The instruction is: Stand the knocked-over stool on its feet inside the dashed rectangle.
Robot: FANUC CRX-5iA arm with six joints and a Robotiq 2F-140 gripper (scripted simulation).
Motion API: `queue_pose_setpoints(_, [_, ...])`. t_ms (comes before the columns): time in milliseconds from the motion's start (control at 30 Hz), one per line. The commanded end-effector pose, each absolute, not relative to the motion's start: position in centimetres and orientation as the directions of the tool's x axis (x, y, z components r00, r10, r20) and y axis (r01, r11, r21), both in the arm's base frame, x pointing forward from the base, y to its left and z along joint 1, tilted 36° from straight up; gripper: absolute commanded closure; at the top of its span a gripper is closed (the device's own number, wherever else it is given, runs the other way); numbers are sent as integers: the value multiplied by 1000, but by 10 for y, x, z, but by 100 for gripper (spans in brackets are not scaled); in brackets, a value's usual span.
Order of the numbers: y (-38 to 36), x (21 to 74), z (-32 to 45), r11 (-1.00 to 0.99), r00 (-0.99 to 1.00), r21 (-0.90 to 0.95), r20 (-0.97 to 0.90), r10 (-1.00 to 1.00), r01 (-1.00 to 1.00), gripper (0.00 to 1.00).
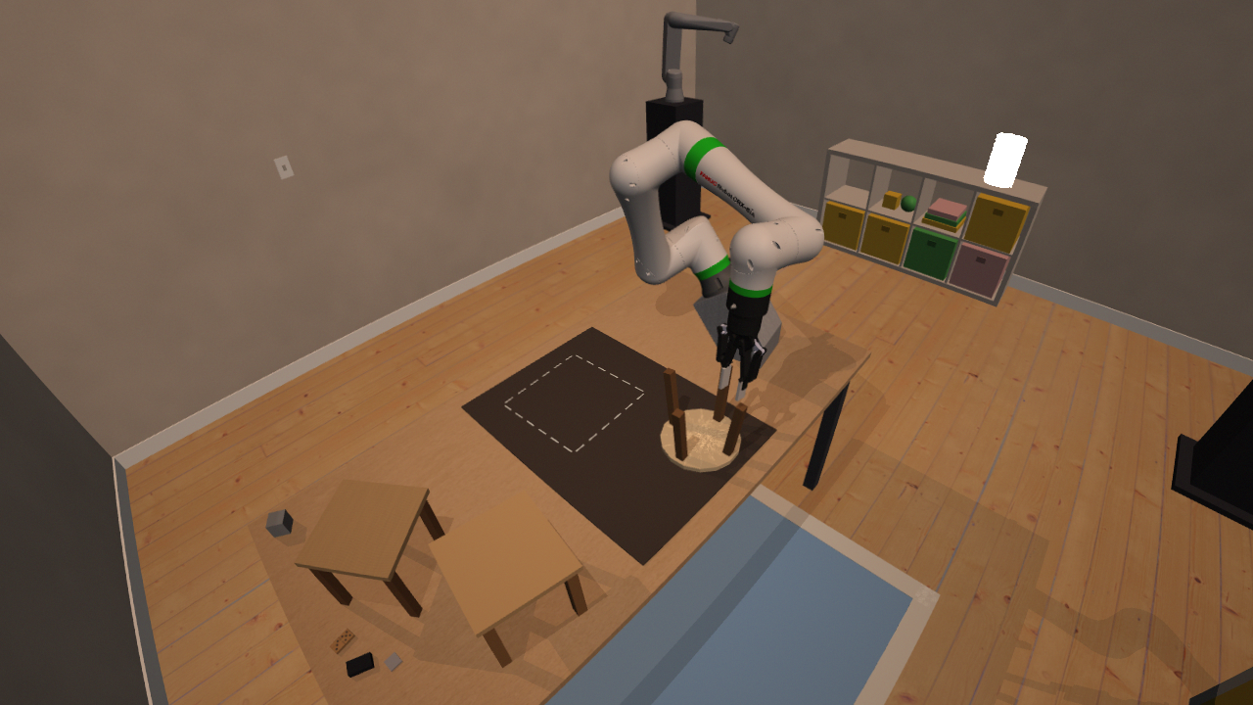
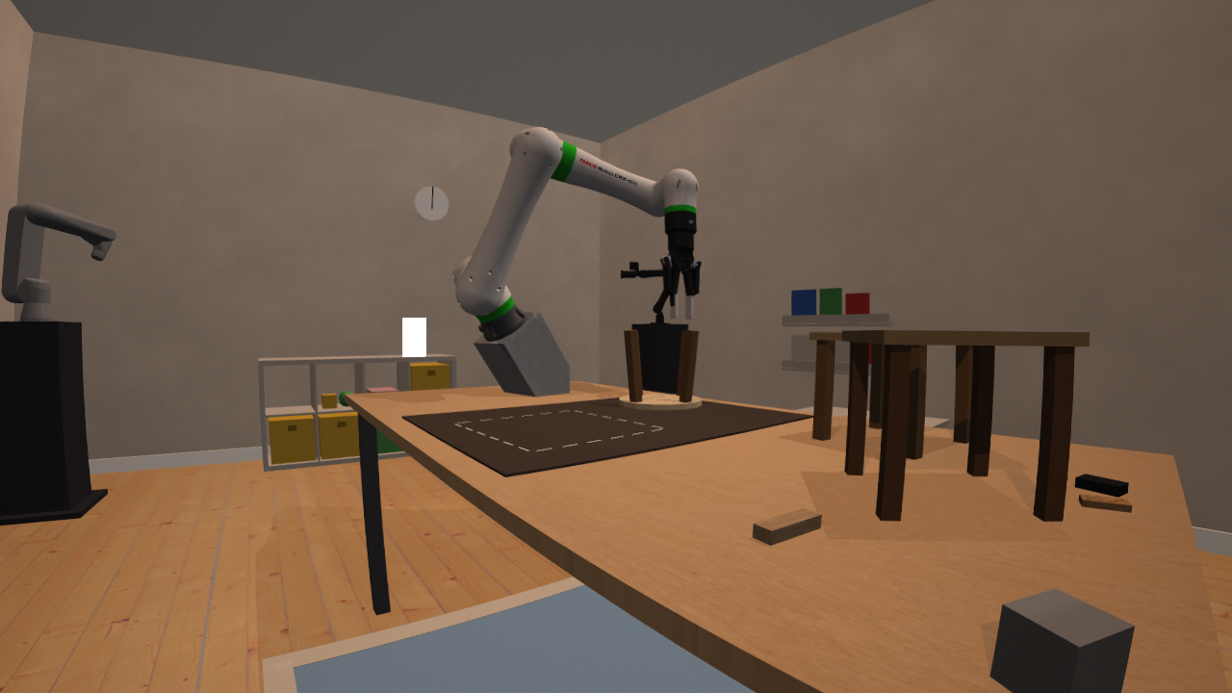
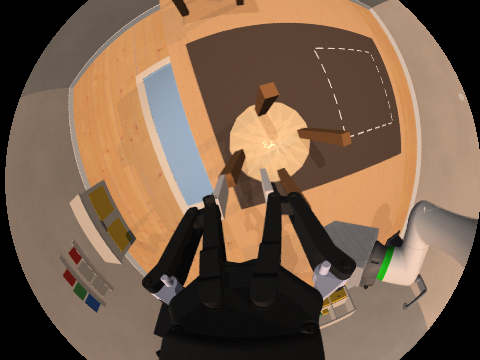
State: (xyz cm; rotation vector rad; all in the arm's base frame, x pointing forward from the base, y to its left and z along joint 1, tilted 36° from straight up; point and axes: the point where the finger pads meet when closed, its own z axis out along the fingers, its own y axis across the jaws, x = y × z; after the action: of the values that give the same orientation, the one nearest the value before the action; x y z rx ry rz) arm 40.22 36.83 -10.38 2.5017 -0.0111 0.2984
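Note:
The stool (image 1: pixel 701 441) (image 2: pixel 658 401) (image 3: pixel 270 140) lies upside down on the dark mat (image 1: pixel 560 491) (image 2: pixel 731 418) (image 3: pixel 220 67), with its round seat flat on the mat and its dark legs pointing up. It sits to the right of the dashed rectangle (image 1: pixel 609 374) (image 2: pixel 495 436) (image 3: pixel 343 48), outside it. My gripper (image 1: pixel 732 386) (image 2: pixel 681 308) (image 3: pixel 243 180) points straight down just above the tops of the legs on the stool's far side. Its fingers stand partly narrowed with a gap, and I see nothing between them.
Two small wooden tables (image 1: pixel 363 526) (image 1: pixel 508 561) (image 2: pixel 964 338) stand on the table top beyond the mat's other end. A grey cube (image 1: pixel 279 522) (image 2: pixel 1059 646), a wood block (image 2: pixel 785 526) and a black block (image 1: pixel 358 664) (image 2: pixel 1100 484) lie near them. The arm's grey base (image 2: pixel 526 353) stands behind the mat.

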Motion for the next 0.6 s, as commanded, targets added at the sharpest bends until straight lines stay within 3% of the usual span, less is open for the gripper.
queue_pose_setpoints(0, [379,401,-111,-761,962,619,35,272,193,62])
queue_pose_setpoints(400, [395,396,-126,-497,716,554,-297,632,668,62])
queue_pose_setpoints(533, [396,395,-127,-434,650,525,-350,675,732,62])
queue_pose_setpoints(567, [396,395,-127,-335,544,474,-423,725,815,62])
